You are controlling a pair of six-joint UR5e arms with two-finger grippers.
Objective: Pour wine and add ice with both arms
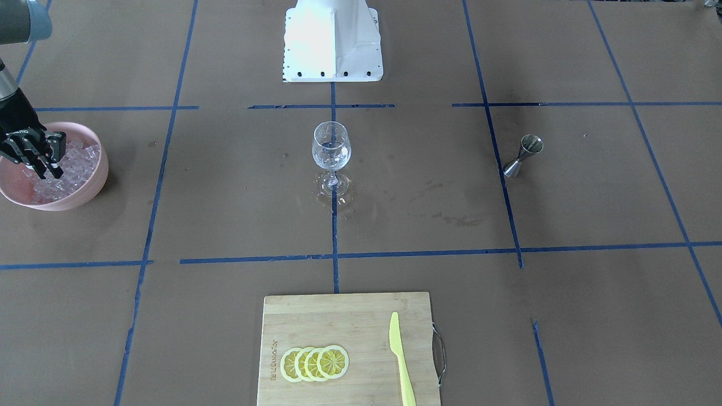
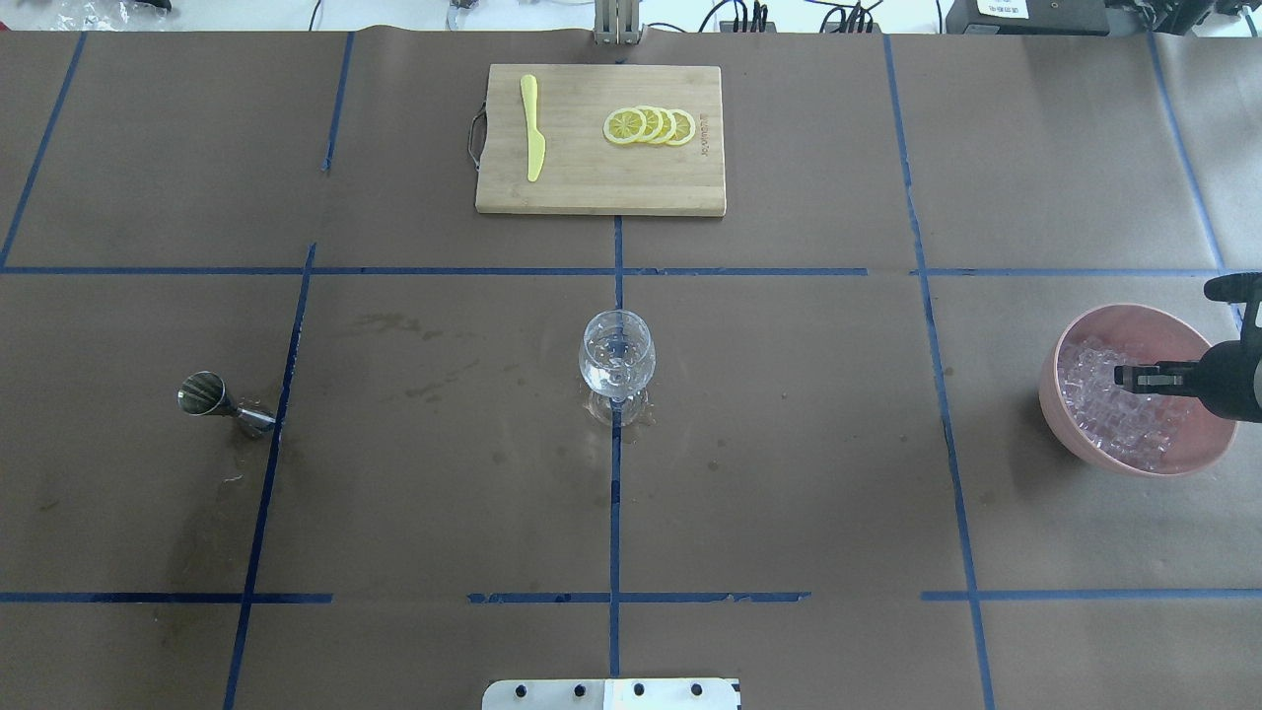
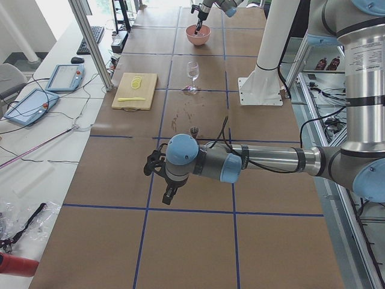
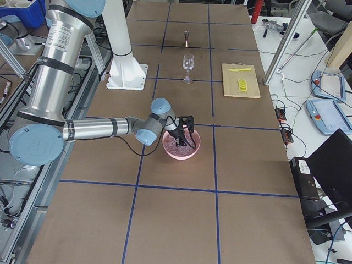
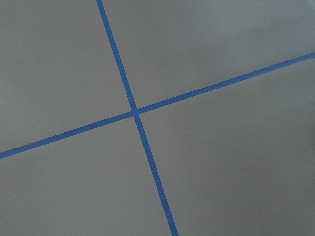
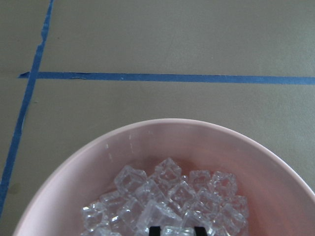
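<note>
A: Where's the right tool?
B: Down in the pink bowl near the counter's right end, tips in the ice. The ice is a glittery heap of clear, roughly cubic lumps. The bowl is smooth and round with a thick rim.
A: Clamped?
B: Fingertips stand a narrow gap apart with ice between them. Whether a cube is gripped, can't tell.
A: Left tool?
B: Over the counter's left end, seen only from the side. Apart or together, can't tell. Its camera sees just matte brown paper and a cross of blue tape.
A: Wine?
B: A small clear pool of wine sits low in the one stemmed wine glass, mid-counter in front of the white base. There's a wet patch around the foot.
A: Room to move?
B: Open paper from bowl to glass, and from glass to jigger.
A: Counts?
B: One steel double-cone jigger, upright toward the left end. One bamboo cutting board with a wire handle on its left side, at the edge far from the robot. On it, four overlapping lemon slices and one yellow plastic knife.
</note>
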